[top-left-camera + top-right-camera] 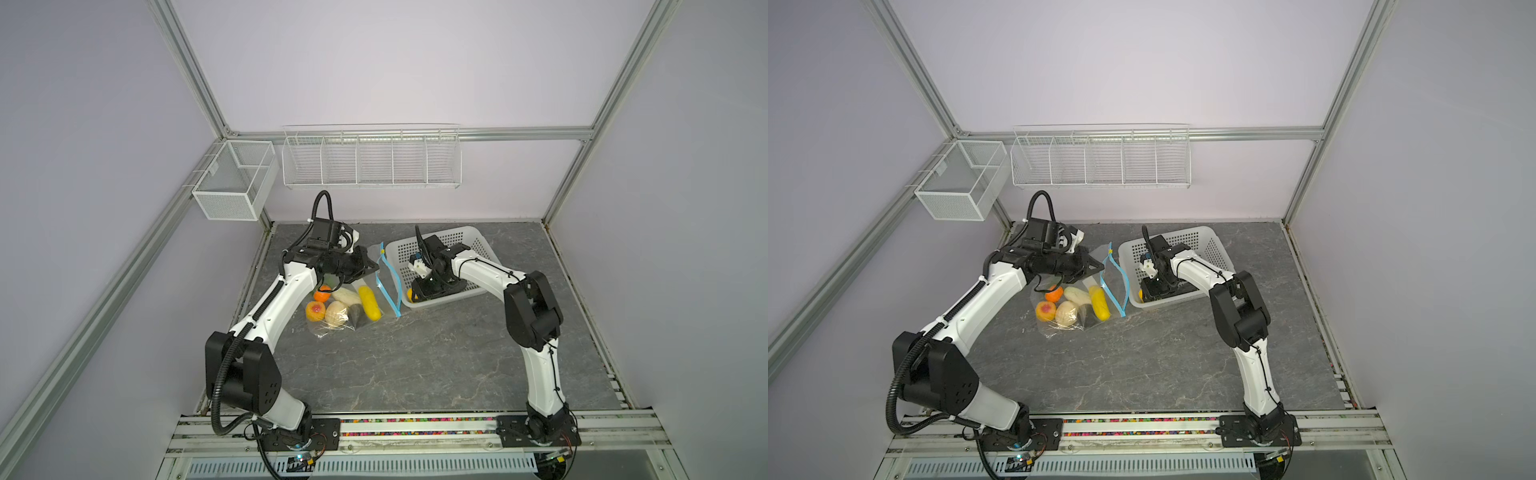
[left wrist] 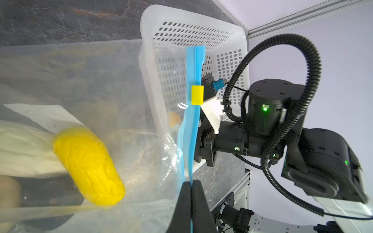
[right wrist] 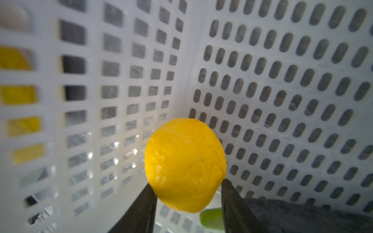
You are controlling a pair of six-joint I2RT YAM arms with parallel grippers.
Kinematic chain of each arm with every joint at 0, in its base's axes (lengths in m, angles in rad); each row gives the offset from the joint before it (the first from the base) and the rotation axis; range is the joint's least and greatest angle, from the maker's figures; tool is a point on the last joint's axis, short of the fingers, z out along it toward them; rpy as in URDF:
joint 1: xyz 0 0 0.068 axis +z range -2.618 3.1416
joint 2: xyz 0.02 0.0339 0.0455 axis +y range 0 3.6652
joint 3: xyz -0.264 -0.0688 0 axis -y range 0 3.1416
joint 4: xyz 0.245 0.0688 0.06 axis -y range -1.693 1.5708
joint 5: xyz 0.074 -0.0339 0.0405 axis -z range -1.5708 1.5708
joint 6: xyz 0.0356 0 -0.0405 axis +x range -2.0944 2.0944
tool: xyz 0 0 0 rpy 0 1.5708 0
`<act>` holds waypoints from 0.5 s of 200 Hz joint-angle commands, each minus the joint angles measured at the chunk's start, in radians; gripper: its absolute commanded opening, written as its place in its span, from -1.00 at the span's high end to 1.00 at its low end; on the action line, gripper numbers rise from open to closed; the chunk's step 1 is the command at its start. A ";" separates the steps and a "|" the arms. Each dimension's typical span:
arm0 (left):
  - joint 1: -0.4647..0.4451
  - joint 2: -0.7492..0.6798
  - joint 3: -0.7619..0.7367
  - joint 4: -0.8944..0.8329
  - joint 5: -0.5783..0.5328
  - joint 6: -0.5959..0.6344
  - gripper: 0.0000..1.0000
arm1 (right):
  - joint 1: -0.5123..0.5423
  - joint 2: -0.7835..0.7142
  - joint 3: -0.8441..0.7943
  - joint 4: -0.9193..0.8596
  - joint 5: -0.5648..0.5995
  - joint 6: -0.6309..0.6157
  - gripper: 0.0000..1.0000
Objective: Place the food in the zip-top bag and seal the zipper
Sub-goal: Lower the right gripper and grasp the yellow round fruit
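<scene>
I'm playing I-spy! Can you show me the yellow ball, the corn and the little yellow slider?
yellow ball (image 3: pixel 184 165): right wrist view, middle of its bumpy skin.
corn (image 1: pixel 369 303): in a top view, halfway along its length.
yellow slider (image 2: pixel 197 97): left wrist view, centre of its flat face.

A green piece (image 3: pixel 211 218) is blurred and half hidden behind a jaw; the cream-white piece (image 2: pixel 24 149) is cut off by the picture's edge.
</scene>
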 commanded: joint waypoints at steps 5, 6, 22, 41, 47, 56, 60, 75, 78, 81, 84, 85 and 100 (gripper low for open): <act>-0.003 0.006 0.021 0.012 0.000 -0.001 1.00 | -0.004 0.004 0.012 0.024 0.075 0.015 -0.05; -0.003 0.006 0.020 0.011 0.000 -0.001 1.00 | -0.004 0.004 0.011 0.026 0.076 0.016 -0.05; -0.004 0.005 0.018 0.012 0.000 0.000 1.00 | -0.014 0.002 0.004 0.057 0.088 0.038 -0.05; -0.003 0.006 0.018 0.010 -0.001 0.001 1.00 | -0.021 0.010 0.013 0.078 0.090 0.050 -0.06; -0.003 0.005 0.019 0.010 -0.001 0.002 1.00 | -0.020 0.013 0.017 0.083 0.089 0.050 -0.08; -0.004 0.007 0.020 0.010 -0.001 0.001 1.00 | -0.019 0.021 0.024 0.088 0.081 0.052 -0.11; -0.004 0.006 0.020 0.010 -0.002 0.000 1.00 | -0.019 0.024 0.028 0.088 0.076 0.051 -0.13; -0.003 0.008 0.024 0.007 -0.002 0.002 1.00 | -0.016 0.033 0.038 0.094 0.066 0.050 -0.18; -0.003 0.009 0.023 0.006 -0.002 0.001 1.00 | -0.017 0.035 0.038 0.097 0.062 0.051 -0.19; -0.004 0.009 0.025 0.007 -0.003 0.001 1.00 | -0.016 0.036 0.039 0.099 0.059 0.051 -0.19; -0.003 0.009 0.026 0.007 -0.003 0.002 1.00 | -0.016 0.038 0.040 0.102 0.053 0.052 -0.20; -0.003 0.009 0.025 0.007 -0.003 0.002 1.00 | -0.016 0.039 0.041 0.103 0.052 0.052 -0.21; -0.004 0.013 0.027 0.007 -0.003 -0.001 1.00 | -0.014 0.041 0.046 0.114 0.032 0.056 -0.24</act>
